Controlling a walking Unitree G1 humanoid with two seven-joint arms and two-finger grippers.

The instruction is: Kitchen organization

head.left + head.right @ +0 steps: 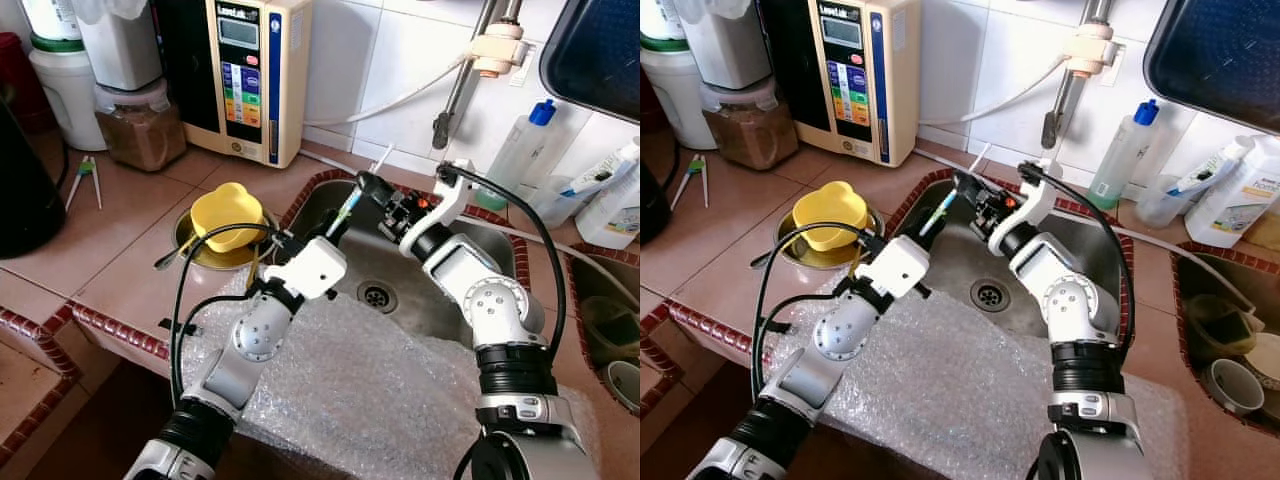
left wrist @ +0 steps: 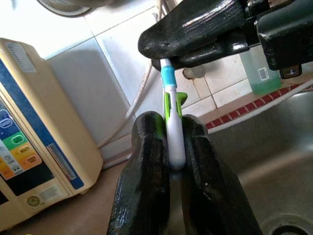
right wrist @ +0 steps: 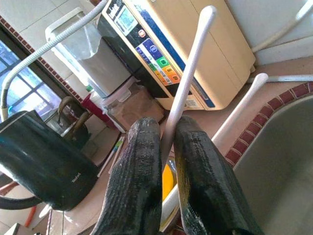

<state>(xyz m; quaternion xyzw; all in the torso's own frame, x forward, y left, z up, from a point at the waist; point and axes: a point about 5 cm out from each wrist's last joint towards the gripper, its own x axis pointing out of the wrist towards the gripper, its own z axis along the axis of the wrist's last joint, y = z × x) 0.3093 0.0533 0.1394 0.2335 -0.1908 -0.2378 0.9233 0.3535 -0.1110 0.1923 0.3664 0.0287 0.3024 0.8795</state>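
Note:
A pair of white training chopsticks with green and blue parts hangs tilted over the steel sink. Both grippers are shut on it. My left gripper pinches its lower white end from the left. Just above, my right gripper clamps one stick further up, and its black fingers nearly touch the left ones. Beyond the right gripper, the thin white upper end sticks out towards the tiled wall.
Bubble wrap covers the counter's front edge and part of the sink. A yellow bowl sits in a metal dish left of the sink. A water unit, jars and a black kettle stand left, bottles at right.

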